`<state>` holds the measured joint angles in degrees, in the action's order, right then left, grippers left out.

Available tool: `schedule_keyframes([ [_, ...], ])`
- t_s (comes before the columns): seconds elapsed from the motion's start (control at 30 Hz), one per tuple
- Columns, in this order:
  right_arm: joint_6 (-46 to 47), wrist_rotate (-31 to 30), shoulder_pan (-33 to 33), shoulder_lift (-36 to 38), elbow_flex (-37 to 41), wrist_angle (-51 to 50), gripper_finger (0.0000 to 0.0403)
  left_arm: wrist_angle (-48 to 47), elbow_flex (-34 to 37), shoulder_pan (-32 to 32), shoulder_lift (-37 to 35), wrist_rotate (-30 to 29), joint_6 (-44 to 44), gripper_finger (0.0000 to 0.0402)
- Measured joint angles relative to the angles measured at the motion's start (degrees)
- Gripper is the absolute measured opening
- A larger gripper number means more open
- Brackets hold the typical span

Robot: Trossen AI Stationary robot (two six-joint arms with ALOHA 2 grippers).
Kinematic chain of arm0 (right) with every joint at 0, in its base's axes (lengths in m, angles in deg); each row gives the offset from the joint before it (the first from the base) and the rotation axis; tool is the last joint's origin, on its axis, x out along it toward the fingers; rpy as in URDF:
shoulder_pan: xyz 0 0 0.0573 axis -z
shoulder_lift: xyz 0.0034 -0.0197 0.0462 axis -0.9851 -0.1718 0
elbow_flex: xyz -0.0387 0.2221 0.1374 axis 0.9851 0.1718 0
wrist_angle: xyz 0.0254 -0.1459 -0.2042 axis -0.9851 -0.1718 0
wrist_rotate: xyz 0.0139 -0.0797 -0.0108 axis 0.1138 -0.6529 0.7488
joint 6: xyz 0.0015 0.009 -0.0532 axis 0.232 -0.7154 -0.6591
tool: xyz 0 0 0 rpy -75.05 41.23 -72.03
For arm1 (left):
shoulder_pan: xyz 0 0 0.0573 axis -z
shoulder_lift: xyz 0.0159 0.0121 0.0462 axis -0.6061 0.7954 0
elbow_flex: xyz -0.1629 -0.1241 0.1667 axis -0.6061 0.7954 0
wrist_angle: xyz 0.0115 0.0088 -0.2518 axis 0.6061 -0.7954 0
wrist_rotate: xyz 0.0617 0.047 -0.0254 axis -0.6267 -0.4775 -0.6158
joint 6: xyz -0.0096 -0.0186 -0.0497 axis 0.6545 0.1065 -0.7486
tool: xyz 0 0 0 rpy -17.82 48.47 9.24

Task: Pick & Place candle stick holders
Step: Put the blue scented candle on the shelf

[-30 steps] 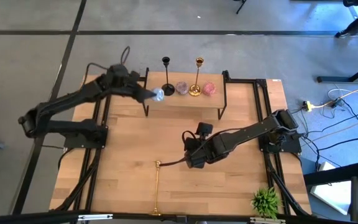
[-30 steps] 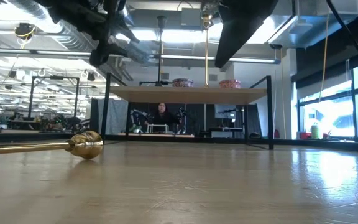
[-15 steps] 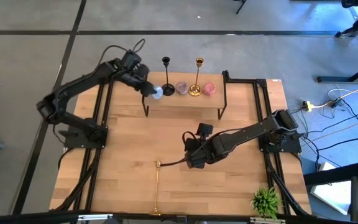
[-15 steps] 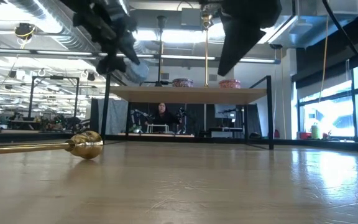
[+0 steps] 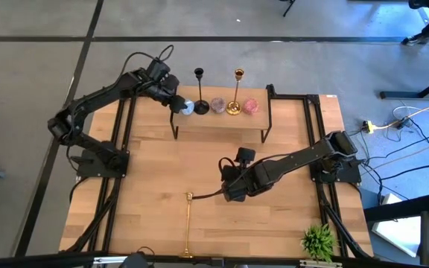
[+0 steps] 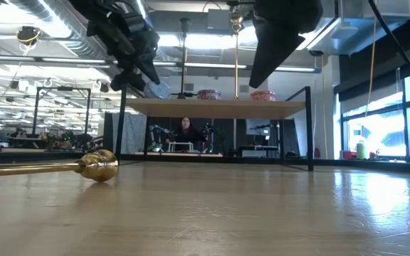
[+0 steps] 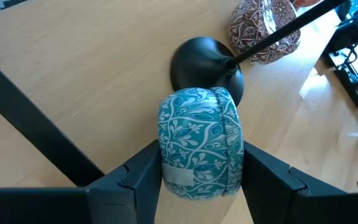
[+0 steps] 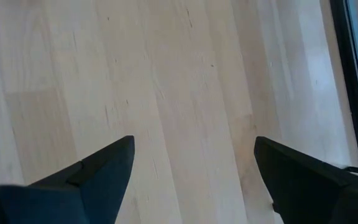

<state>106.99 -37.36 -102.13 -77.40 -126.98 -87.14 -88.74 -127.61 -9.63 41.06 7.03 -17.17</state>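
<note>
Three candle holders, one teal cup to set down first

Two candle stick holders stand upright on the raised shelf [image 5: 222, 119] at the far side of the surface [image 5: 155, 193]: the black holder [image 5: 200, 93] and a gold holder [image 5: 235, 93]. The third, a gold holder on its side [image 5: 188, 223], rests on the surface near the front edge, well apart from the shelf.

The left end effector [image 7: 197, 180] is over the shelf's left end, its fingers pinching a teal patterned cup [image 7: 199, 142] from both sides. In the left wrist view the cup sits just beside the black holder's round base [image 7: 202, 62], close enough that the two look to touch or nearly so. Two more small patterned cups [image 5: 218, 106] [image 5: 249, 106] sit on the shelf, on either side of the upright gold holder.

The right end effector [image 8: 191, 168] hovers above bare wood at mid-surface, fingers spread wide and holding nothing; the fallen gold holder lies just beyond it towards the front edge.

To do this step well, the left arm should probably lower the cup straight down and keep it off the black base, since a sideways nudge could tip that thin, top-heavy stem. Part the fingers only once the cup is seated, then lift straight up. For the fallen holder, a grip on the stem near its base seems safest.
</note>
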Motion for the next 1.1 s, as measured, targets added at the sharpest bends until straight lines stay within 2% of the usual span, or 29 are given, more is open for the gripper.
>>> schedule_keyframes([
  [0.17, 0.0, 0.0, 0.0, 0.0, 0.0, 0.9, 0.0334, -0.1, 0.0, -0.2, 0.0, -0.1, 0.1, 0.0185],
  [0.33, 0.0, 0.0, 0.0, 0.0, 0.0, 0.9, 0.0334, -0.3, 0.1, -0.1, 0.0, -1.0, -0.3, 0.0242],
  [0.43, 0.0, 0.0, 0.0, 0.0, 0.0, 0.9, 0.0334, 0.0, 0.0, 0.1, 0.0, -2.0, -0.4, 0.0257],
  [0.77, 0.0, 0.0, 0.0, 0.0, 0.0, 1.3, 0.0334, 0.0, 0.0, 0.0, -0.3, -3.8, -0.3, 0.0263],
  [0.97, 0.0, 0.0, 0.0, 0.0, 0.0, 1.6, 0.0334, -1.0, 0.2, -0.1, -2.5, -8.3, -0.1, 0.0264],
  [1.1, 0.0, 0.0, 0.0, 0.0, 0.0, 1.9, 0.0334, -1.3, 0.2, -0.1, -3.8, -8.9, -0.1, 0.0264],
])
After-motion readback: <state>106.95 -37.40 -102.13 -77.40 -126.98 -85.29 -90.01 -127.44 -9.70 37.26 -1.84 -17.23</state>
